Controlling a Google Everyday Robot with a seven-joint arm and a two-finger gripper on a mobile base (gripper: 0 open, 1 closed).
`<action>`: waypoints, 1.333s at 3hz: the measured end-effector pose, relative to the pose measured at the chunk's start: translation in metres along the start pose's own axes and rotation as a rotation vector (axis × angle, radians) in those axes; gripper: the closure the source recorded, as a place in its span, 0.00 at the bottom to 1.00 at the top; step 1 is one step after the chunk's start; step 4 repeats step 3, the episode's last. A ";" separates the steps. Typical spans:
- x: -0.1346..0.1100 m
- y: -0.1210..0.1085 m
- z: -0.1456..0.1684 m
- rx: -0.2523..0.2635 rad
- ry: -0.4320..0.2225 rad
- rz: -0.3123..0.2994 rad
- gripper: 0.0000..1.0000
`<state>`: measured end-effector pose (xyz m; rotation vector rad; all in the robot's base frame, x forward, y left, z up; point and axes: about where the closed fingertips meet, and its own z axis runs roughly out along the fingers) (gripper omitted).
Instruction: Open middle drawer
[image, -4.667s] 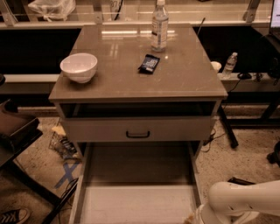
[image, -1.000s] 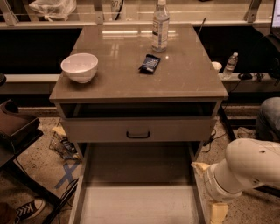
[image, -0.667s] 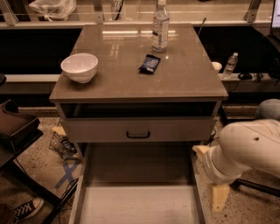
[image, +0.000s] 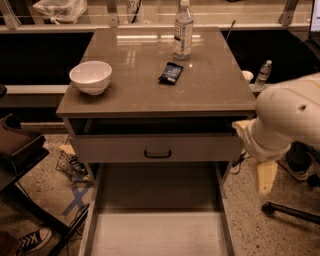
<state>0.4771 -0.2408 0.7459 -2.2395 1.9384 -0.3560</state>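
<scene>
Middle drawer (image: 157, 232) juts lengthwise toward camera, gripper (image: 266, 176) beside it.

No legible text on the bottle label (image: 183, 31) or dark packet (image: 171, 72), jaws at right, beside the cabinet (image: 140, 90)

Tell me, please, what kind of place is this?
Probably a robot test lab: a robot arm with its gripper hanging right of a drawer cabinet, a tape cross on the speckled floor, and a bowl and bottle set out on top.
</scene>
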 end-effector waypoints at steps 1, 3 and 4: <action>0.032 -0.040 -0.034 0.043 -0.016 0.073 0.00; 0.078 -0.073 -0.143 0.215 -0.166 0.202 0.00; 0.078 -0.073 -0.143 0.215 -0.166 0.202 0.00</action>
